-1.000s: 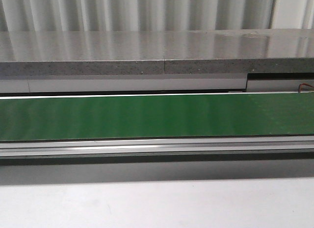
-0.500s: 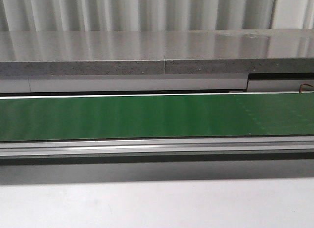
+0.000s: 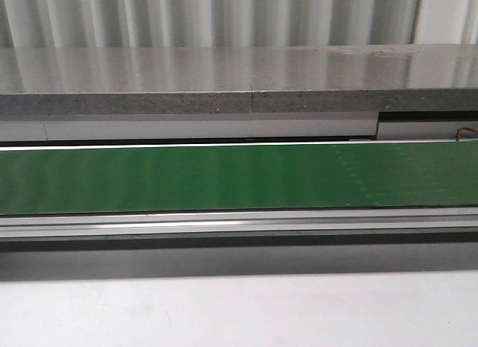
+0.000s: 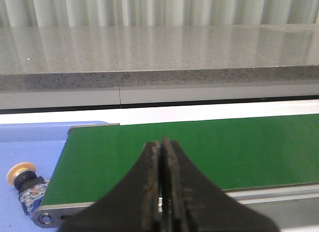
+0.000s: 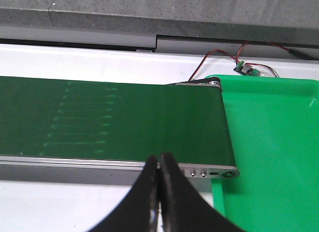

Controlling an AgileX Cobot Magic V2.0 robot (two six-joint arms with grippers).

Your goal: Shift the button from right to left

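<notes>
**A:** What's the setting? Corrugated pale wall at the back, a speckled grey stone ledge (image 3: 224, 82) below it, then a green conveyor belt (image 3: 224, 175) running across, with a white tabletop (image 3: 224, 310) in front?

**B:** Yes. Starting at the left gripper (image 4: 162, 192): its jaws are pressed together with nothing between them, held in front of the belt's near rail. Just beyond its tips is the belt end, and off to the side past the roller lies the button (image 4: 25, 184) on a blue tray (image 4: 25, 142).

**A:** And the right gripper (image 5: 160, 192)?

**B:** Closed too, and empty. Directly ahead of it is the other end of the belt; beside that end sits a green tray (image 5: 269, 157) with no button in it that I can see. Farther out, red and black wires (image 5: 219, 57) lead to a small circuit board.

**A:** So how far along is the job?

**B:** The button is already at the left end, off the belt, so I'd judge the move done or nearly so. Nothing shows on the belt, and neither gripper holds anything.

**A:** How does the button lie?

**B:** Tipped on its side. Its long axis runs from the yellow cap, which points up and away from the left gripper, down through the black collar to the blue contact block nearer the camera. The block's lower edge is inside the frame.
</notes>
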